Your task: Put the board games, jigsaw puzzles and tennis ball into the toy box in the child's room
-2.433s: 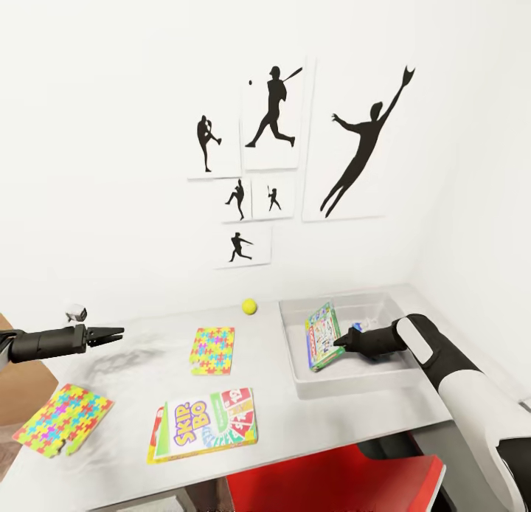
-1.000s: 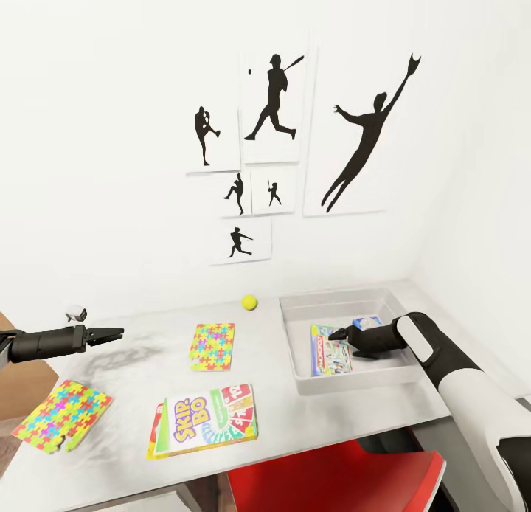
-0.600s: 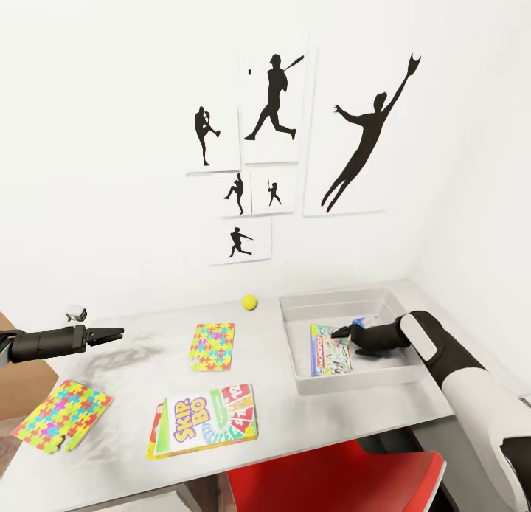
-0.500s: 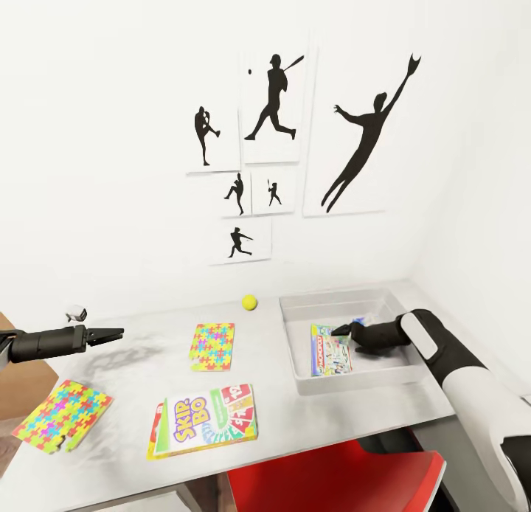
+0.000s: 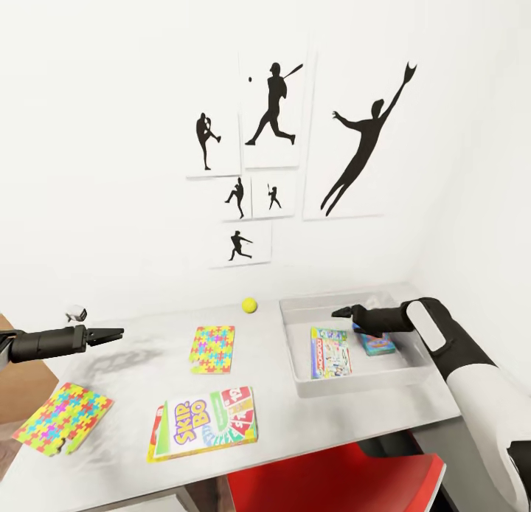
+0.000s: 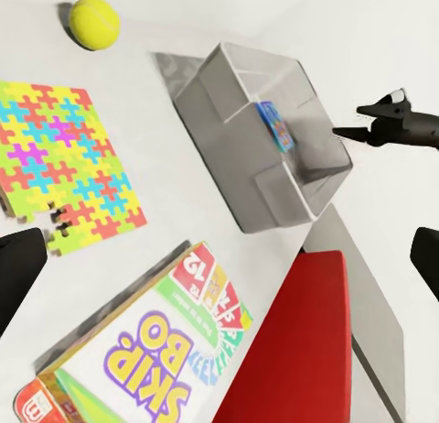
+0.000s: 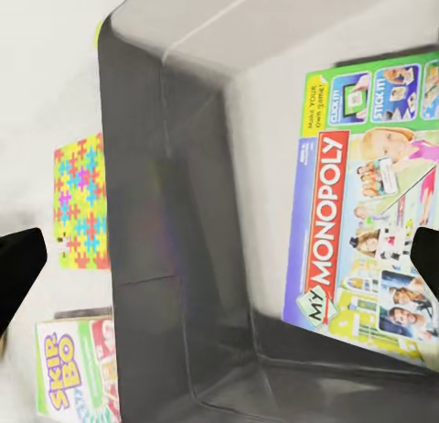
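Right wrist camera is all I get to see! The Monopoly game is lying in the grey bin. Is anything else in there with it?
Observer: Yes. A smaller blue and red box lies flat in the toy box, beside the My Monopoly box.
Operator: Where's the ball?
Observer: The tennis ball sits on the table close to the wall, just left of the toy box.
Operator: I can see one puzzle. Is there another?
Observer: Yes. Besides the jigsaw puzzle at mid-table, a second puzzle lies near the table's front left corner.
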